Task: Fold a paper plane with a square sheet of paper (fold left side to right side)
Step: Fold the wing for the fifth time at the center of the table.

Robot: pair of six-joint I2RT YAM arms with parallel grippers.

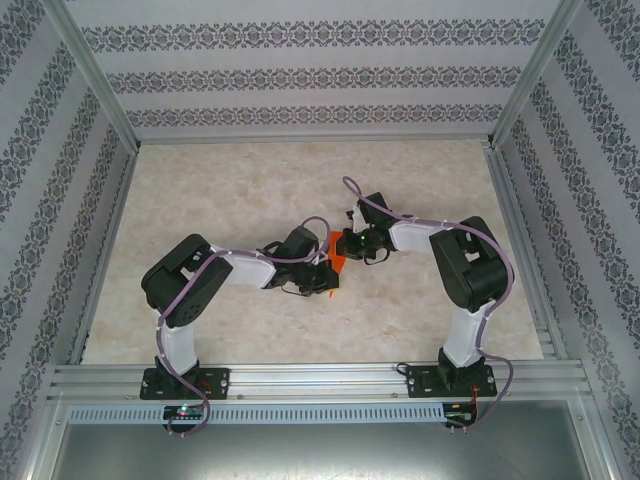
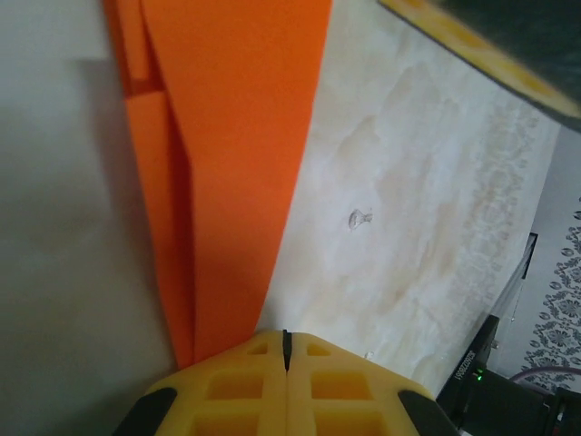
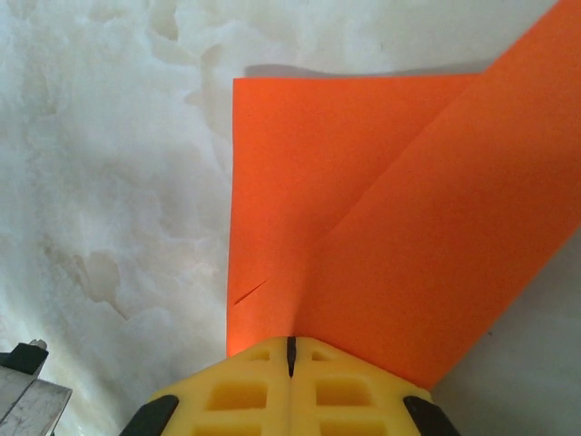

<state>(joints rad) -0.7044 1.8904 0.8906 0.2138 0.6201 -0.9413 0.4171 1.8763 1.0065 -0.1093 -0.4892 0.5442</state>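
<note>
Note: the table (image 1: 250, 180) is pale and marbled, with patterned walls around it. The orange sheet of paper (image 1: 337, 262) lies near the table's middle, and you can take it as the reference for everything below.

The left arm (image 1: 190, 290) reaches in from the sheet's left. The right arm (image 1: 465, 265) reaches in from the sheet's right and far side. Both wrists meet over the sheet, so from above you see just a small orange patch between them.

In the left wrist view the sheet (image 2: 236, 136) is a long folded strip with layered edges, narrowing towards the camera. In the right wrist view the sheet (image 3: 363, 227) has one flat layer on the table. A second flap slants across that layer, with a shadow under its right edge.

The left gripper (image 2: 285, 338) has its yellow fingers pressed together. The strip's narrow end runs under the left finger, and you cannot tell whether any layer is caught. The right gripper (image 3: 290, 343) also has its fingers pressed together, and the slanted flap's edge runs into the tips, which appear to pinch it.
</note>
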